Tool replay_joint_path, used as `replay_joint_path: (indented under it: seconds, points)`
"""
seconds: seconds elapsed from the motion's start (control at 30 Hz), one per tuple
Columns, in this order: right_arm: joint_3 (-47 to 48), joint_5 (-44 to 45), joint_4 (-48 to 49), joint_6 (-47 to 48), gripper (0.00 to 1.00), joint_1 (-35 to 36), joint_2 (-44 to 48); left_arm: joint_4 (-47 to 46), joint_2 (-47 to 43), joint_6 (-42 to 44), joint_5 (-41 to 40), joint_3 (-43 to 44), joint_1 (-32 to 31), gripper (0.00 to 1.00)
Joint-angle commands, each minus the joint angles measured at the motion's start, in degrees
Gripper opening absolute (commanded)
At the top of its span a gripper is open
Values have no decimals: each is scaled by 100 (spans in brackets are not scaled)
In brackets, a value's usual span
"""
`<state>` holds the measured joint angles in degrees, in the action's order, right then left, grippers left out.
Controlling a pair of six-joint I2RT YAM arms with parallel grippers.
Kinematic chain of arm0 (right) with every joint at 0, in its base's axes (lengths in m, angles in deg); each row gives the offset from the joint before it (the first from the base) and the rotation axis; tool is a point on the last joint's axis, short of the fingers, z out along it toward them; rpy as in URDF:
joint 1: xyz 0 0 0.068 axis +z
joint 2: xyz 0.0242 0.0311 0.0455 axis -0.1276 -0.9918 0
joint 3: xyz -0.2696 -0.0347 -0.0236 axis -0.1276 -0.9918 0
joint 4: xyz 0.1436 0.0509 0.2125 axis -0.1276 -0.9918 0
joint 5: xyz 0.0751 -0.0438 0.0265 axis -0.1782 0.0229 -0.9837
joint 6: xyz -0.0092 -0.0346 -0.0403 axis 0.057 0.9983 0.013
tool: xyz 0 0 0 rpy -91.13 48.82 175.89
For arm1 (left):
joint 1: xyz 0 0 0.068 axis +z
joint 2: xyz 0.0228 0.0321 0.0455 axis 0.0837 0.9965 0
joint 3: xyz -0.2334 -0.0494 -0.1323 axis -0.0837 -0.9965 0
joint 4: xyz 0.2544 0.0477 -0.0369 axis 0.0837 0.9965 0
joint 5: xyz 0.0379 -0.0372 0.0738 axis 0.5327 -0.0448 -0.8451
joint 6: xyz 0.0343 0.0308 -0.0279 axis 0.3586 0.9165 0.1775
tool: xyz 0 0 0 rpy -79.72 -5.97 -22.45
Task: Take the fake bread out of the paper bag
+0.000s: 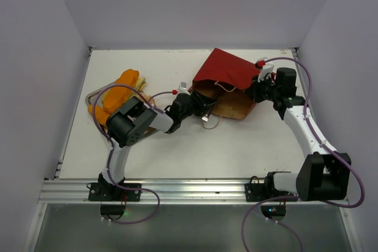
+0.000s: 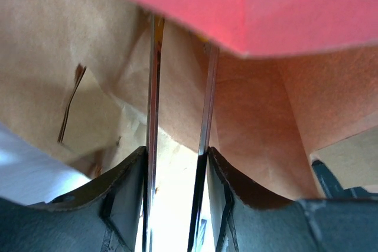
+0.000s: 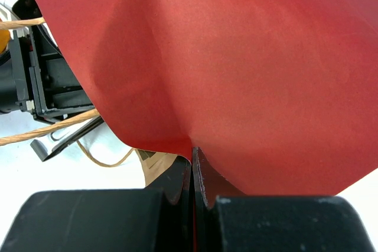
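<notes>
while right fingers [image 3: 207, 188] pinch paper bag [image 3: 236, 75] edge, left arm [image 1: 159, 121] reaches inside, left fingers [image 2: 236, 190] squeezing metal tongs [image 2: 155, 116].

On the white table [image 1: 177, 151] lie the red paper bag [image 1: 227, 72] and, well left, a metal tray [image 1: 90, 97].

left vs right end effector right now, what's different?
The left end effector holds the metal tongs, jaws parted around both blades; the right end effector is pinched flat on the paper bag. The left points into the bag's brown inside; the right grips its red edge. Both are working on the same bag.
</notes>
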<state>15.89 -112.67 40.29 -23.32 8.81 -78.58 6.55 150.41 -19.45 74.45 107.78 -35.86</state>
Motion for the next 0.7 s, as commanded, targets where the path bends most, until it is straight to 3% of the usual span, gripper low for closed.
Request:
replay_joint_path:
  seconds: [0.0,0.37,0.4,0.43,0.53,0.67]
  points:
    - [89,-228,209,-41,0,-16,156,-119,78,-48,29,274,67,47]
    - [98,-237,209,-41,0,-7,147,66,183,-136,100,477,94,43]
    - [98,-237,209,-41,0,-16,155,66,192,-153,109,477,103,41]
    - [89,-237,209,-41,0,-16,156,57,210,-171,117,468,111,31]
    - [98,-237,209,-41,0,-16,156,57,236,-250,135,433,120,14]
    - [89,-237,209,-41,0,-16,164,101,175,-207,170,363,129,1]
